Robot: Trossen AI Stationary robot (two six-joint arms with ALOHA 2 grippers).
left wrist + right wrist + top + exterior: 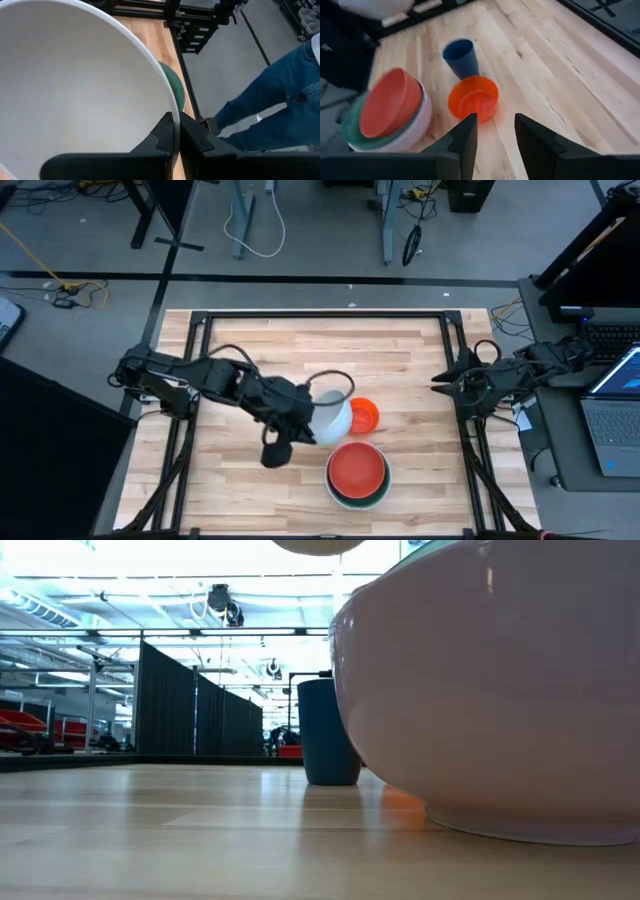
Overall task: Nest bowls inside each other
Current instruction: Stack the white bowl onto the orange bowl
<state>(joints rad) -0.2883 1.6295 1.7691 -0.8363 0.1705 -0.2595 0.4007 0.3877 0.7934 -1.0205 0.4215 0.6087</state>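
Red bowl (357,466) sits nested in green and large white; left tool (175,131) clamps small white bowl (330,416); orange bowl (364,415) at its 3 o'clock, blue cup (460,57) unnested; right tool (495,132) apart.

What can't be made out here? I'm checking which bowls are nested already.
- Blue cup: hidden in the high view under the white bowl held by the left gripper.
- Orange bowl: partly covered there.
- Large white bowl: fills the right half of the low view, so its contents are hidden there.
- Right gripper: holds nothing.
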